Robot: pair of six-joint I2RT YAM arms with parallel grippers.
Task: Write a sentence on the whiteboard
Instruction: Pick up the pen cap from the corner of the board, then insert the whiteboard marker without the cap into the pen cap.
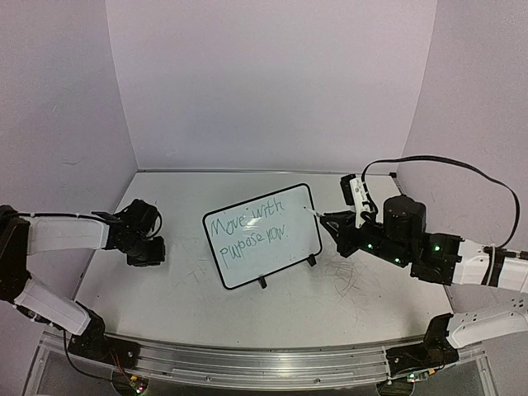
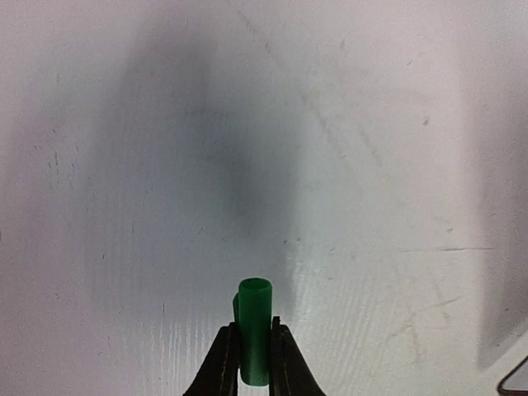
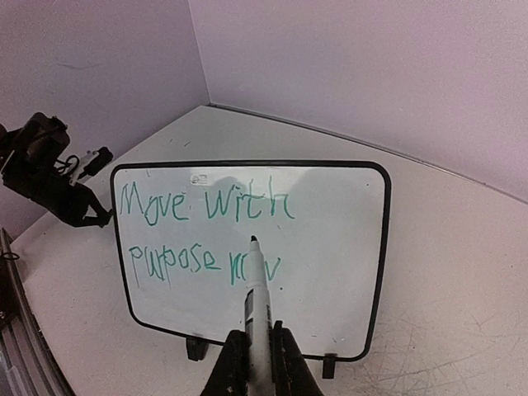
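At the middle of the table (image 1: 173, 293) we see the whiteboard (image 1: 262, 235) propped up, tilted toward us for writing, our right gripper (image 3: 257, 340) clamped on the marker (image 3: 256, 285) aimed at it, our left gripper (image 2: 255, 337) pinching the cap (image 2: 255, 307) well aside.

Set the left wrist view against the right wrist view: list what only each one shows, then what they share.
Only the left wrist view: a green cylinder, probably a marker cap, pinched upright in the left gripper, with bare surface and just a corner of the whiteboard beyond.

Only the right wrist view: the whole whiteboard standing on its feet, green handwriting beginning "Move with purpose", and the marker clamped in the right gripper, tip towards the last word.

Both: the scuffed white tabletop, and a gripper shut on a slim object.
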